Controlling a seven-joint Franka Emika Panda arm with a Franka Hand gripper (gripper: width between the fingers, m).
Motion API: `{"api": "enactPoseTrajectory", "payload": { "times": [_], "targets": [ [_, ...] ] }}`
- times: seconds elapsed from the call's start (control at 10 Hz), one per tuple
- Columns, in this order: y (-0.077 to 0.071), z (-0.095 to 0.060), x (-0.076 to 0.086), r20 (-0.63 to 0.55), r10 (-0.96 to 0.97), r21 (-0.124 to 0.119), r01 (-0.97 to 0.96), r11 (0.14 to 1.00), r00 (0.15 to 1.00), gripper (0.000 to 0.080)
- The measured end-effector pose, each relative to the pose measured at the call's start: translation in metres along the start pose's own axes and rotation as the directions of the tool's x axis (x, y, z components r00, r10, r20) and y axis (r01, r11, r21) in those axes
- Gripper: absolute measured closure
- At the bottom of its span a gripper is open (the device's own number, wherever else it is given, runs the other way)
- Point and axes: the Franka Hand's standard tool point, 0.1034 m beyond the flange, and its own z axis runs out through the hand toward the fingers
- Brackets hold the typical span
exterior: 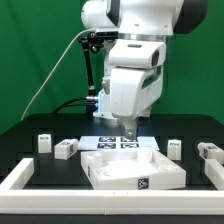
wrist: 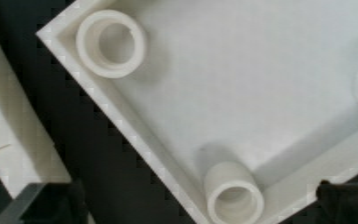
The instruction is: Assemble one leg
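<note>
Nearest the lens in the exterior view, a white rail (exterior: 22,176) edges the black bench (exterior: 60,168) at that view's left front corner. Behind it, on the exterior view's left, stands one leg (exterior: 43,143), a small white block with a tag. Near it to the right is a second leg (exterior: 67,149). Both rest on the bench, well apart from the tool. In the middle lies the large white square panel (exterior: 130,168), flat on the bench, with a tag on its near side. Just behind the panel lies the marker board (exterior: 112,142). The white arm (exterior: 135,80) hangs over both, and its tool (exterior: 130,128) points down above the panel's far edge, gripping nothing. The wrist view shows the panel's top close up, with two round sockets (wrist: 110,42) near its edge. The dark fingers (wrist: 39,200) are spread wide, with the panel's surface showing below the gap. On the exterior view's right, a third leg (exterior: 175,147) and a fourth leg (exterior: 208,151) rest on the bench, the fourth just behind a rail at that corner.
</note>
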Motion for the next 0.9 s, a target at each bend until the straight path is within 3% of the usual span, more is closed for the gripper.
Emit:
{"api": "enactPoseTrajectory", "payload": {
  "times": [0.2,0.5,0.7,0.9],
  "targets": [
    [-0.011,0.007,-0.003,0.010,-0.005,0.030,0.005,1.000,1.000,0.0150],
    [-0.011,0.008,-0.004,0.010,-0.006,0.031,0.006,1.000,1.000,0.0150],
    [-0.025,0.021,-0.019,-0.006,-0.249,0.015,0.249,0.968,0.969,0.0150],
    [-0.036,0.028,-0.016,0.021,-0.373,0.008,0.373,0.928,0.927,0.0150]
  ]
}}
